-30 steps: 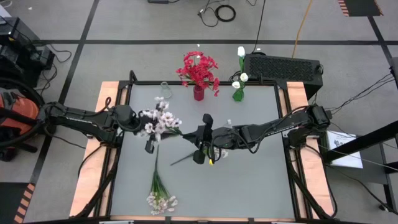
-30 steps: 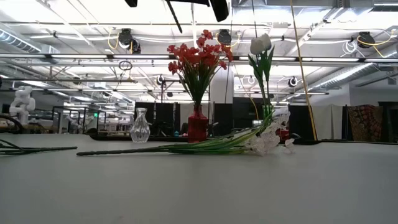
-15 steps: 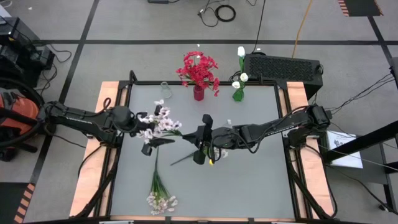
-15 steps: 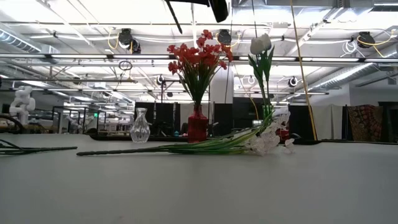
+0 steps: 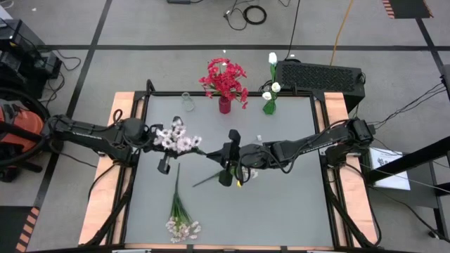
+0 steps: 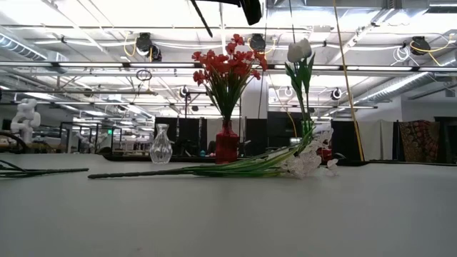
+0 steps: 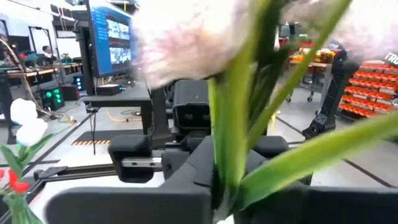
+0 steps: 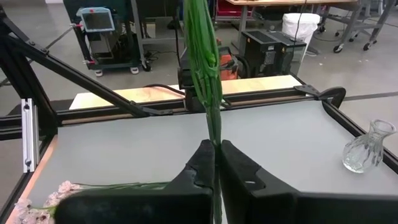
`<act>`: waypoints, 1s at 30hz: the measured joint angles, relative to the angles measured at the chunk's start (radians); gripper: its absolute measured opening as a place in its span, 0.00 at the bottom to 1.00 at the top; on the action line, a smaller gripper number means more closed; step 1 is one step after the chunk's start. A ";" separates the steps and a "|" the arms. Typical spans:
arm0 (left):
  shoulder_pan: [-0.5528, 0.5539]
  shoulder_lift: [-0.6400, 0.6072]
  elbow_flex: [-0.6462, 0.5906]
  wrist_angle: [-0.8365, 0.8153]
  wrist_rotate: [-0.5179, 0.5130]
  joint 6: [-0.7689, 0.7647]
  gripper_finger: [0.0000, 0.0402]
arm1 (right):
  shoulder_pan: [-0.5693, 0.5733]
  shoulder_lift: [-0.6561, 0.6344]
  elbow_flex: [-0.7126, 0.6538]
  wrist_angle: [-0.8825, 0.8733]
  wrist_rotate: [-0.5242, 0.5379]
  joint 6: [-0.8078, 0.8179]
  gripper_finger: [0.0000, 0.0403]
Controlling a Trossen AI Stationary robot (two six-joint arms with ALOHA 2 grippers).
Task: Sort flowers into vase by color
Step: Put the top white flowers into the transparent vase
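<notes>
Flowers: my left hand [image 5: 163,151], at frame centre-left, grips the pink blossom spray [image 5: 176,138]; my right hand [image 8: 216,163] pinches its green stem [image 8: 205,74].

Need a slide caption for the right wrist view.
Right gripper shut on a green flower stem above the grey table, clear glass vase empty nearby.

A black grilled box [image 5: 320,74] sits just beyond the grey tabletop [image 5: 281,204]. An orange vacuum [image 5: 15,130] stands off to the side, and coiled cable [image 5: 254,14] lies on the floor.
</notes>
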 joint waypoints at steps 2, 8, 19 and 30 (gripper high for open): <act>0.005 -0.015 0.000 -0.020 0.000 0.001 0.03 | 0.000 0.000 0.000 0.000 0.000 0.004 0.02; 0.047 -0.090 0.000 -0.126 -0.010 0.014 0.06 | 0.001 -0.020 0.000 -0.097 0.009 0.054 0.19; 0.286 -0.255 0.001 -0.318 -0.083 0.112 0.04 | 0.002 -0.056 0.000 -0.403 0.007 0.167 0.42; 0.799 -0.208 0.001 -0.307 0.316 0.048 0.04 | 0.002 -0.058 0.000 -0.446 0.003 0.204 0.43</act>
